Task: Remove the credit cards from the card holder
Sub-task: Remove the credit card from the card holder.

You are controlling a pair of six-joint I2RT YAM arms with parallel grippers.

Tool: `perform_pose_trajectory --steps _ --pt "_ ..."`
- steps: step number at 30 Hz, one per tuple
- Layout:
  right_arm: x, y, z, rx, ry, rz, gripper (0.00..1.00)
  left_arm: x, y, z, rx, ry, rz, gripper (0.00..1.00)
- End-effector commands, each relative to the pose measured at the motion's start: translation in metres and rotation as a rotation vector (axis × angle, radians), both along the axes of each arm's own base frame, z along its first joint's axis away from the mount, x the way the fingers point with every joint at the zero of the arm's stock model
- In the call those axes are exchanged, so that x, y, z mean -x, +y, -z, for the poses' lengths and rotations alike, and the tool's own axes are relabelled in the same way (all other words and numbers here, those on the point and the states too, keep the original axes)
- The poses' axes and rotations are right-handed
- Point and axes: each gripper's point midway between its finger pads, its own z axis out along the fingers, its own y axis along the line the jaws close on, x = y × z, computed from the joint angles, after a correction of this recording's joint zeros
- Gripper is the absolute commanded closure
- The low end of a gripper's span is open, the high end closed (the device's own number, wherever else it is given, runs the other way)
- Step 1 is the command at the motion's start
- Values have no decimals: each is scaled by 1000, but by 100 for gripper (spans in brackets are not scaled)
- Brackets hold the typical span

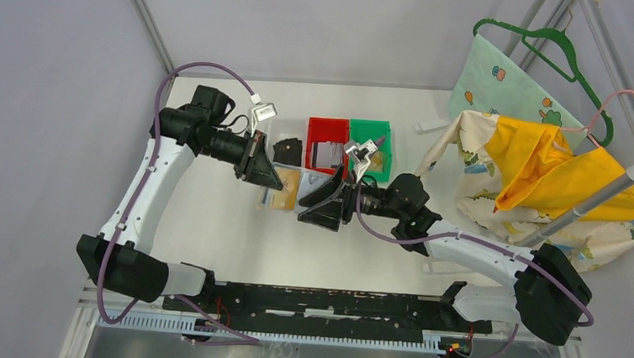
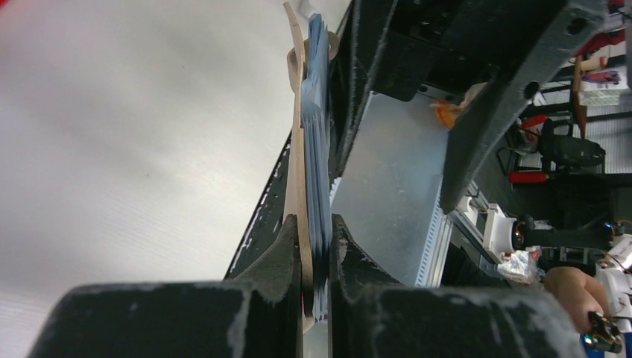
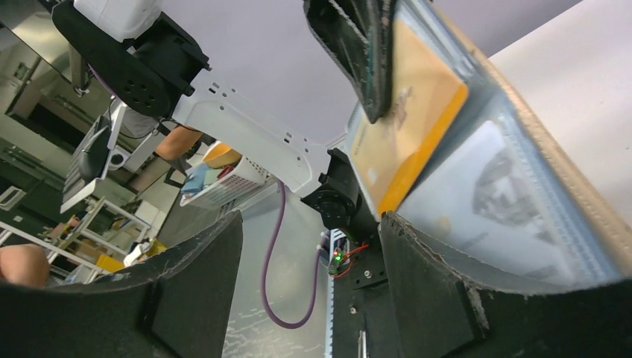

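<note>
L gripper (image 2: 315, 231) clamped tight on holder (image 2: 296, 149), braces it, card side turned to R for access. R gripper (image 3: 309, 224) jaws well apart, nothing held, poised at holder edge. Gold card (image 3: 399, 142), grey card (image 3: 495, 201) inside holder, not yet out. Judged: gold card next.

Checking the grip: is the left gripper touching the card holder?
Touching. Left wrist view: the left gripper pinches the card holder, both fingers pressed against it.

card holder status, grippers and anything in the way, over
Left gripper shut on small beige leather-like card holder. Right gripper open beside its clear sleeves. Gold-tan plastic card sleeved, left finger overlapping its end.
</note>
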Motion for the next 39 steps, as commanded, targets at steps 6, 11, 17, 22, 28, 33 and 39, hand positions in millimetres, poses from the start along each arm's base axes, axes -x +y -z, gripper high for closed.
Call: perform_pose_trajectory --steps 6,11,17,22,28,33,39 --pt "8 3 -24 -74 -41 -49 29 26 -7 -36 149 -12 130 98" --pt "7 8 -26 -79 -25 -59 33 30 -9 -43 179 -13 133 98" --pt "12 20 -35 -104 -26 -94 39 33 -9 -47 194 3 126 98" --pt "14 22 -45 -148 -20 -118 54 31 -10 -47 196 -1 113 98" --pt "12 23 -49 -183 7 -115 76 33 -12 -48 227 40 120 91" --pt "13 22 -53 -220 28 -130 96 33 -12 -46 227 53 122 85" --pt "18 12 -46 -239 44 -125 100 36 -13 -49 250 91 143 81"
